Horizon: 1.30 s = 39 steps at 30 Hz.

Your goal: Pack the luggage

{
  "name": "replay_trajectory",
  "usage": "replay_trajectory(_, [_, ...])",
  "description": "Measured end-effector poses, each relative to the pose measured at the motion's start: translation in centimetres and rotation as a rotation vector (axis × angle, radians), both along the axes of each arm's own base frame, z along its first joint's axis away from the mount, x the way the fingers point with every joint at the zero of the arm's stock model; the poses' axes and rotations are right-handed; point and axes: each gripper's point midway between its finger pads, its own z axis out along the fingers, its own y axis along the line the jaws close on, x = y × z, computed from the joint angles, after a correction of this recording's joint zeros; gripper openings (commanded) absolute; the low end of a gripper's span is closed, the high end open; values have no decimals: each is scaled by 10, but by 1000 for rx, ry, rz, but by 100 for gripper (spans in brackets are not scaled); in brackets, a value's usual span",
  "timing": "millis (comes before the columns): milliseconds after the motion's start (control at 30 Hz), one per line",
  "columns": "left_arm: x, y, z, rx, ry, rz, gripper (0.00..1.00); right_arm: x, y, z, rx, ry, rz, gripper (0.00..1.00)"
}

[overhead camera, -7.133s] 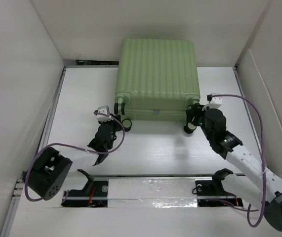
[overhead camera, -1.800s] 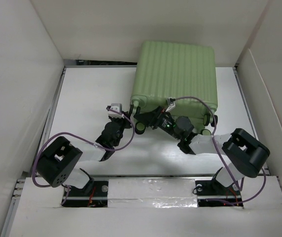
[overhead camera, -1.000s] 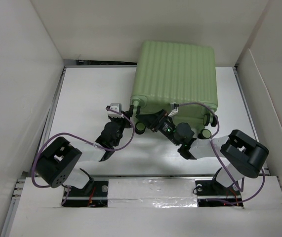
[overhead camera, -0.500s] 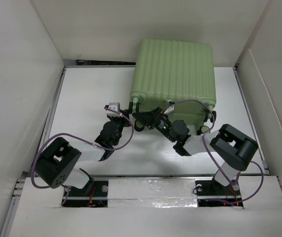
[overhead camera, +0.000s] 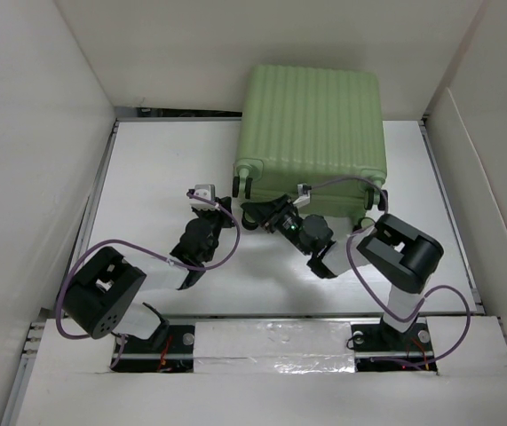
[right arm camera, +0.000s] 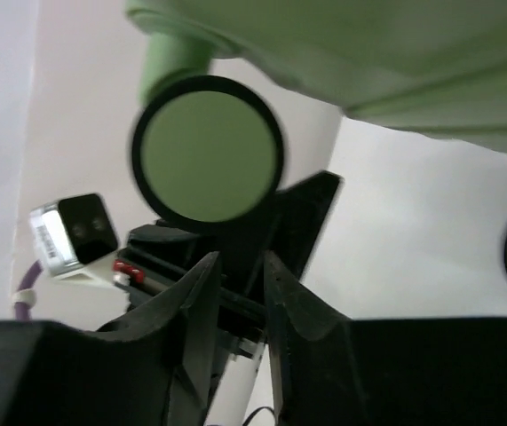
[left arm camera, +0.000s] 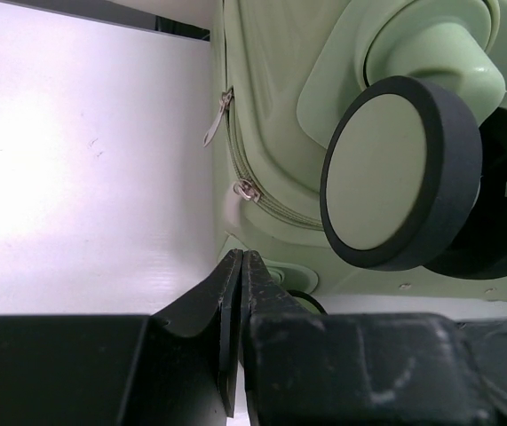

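The luggage [overhead camera: 313, 133] lies just beyond the right gripper [right arm camera: 241, 266] (jaws slightly parted, empty), long axis pointing away, its near-left wheel [right arm camera: 207, 149] straight ahead, with the left gripper [left arm camera: 240, 266] pinched closed alongside.

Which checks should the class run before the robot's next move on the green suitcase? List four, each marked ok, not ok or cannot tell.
1. Luggage open for packing: not ok, it lies shut.
2. Left tool free: ok, shut on nothing, beside the zipper pull.
3. Right tool holding something: cannot tell, a narrow gap shows.
4. Space between the two at the near wheel: not ok, crowded.
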Motion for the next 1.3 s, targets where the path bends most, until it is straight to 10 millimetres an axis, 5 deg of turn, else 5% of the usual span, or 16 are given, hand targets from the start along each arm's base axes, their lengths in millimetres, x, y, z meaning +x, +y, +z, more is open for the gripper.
replay_trajectory(167, [0, 0, 0, 0, 0, 1, 0, -11, -24, -30, -78, 69, -105, 25])
replay_trajectory(267, [0, 0, 0, -1, 0, 1, 0, -21, -36, -22, -125, 25, -143, 29])
replay_trajectory(433, [2, 4, 0, -11, 3, 9, 0, -48, -38, 34, -259, -152, -179, 38])
replay_trajectory(500, [3, 5, 0, -16, 4, 11, 0, -54, -38, 66, -328, -225, -192, 56])
replay_trajectory(567, [4, 6, 0, -19, 5, 16, 0, -48, -46, 99, -423, -281, -243, 79])
replay_trajectory(700, [4, 7, 0, -27, 7, 12, 0, -18, -61, 166, -627, -371, -345, 91])
replay_trajectory(800, [5, 6, 0, -35, 9, 6, 0, 6, -58, 188, -787, -393, -369, 94])
replay_trajectory(933, [6, 5, -3, -46, 17, -7, 0, 21, -42, 159, -1014, -388, -304, 95])
replay_trajectory(1133, [10, 8, -11, -73, 40, -5, 19, 25, -10, 95, -1287, -342, -174, 95])
replay_trajectory(1300, [16, 36, -17, -170, 65, 65, 22, 16, 8, 66, -1382, -318, -122, 100])
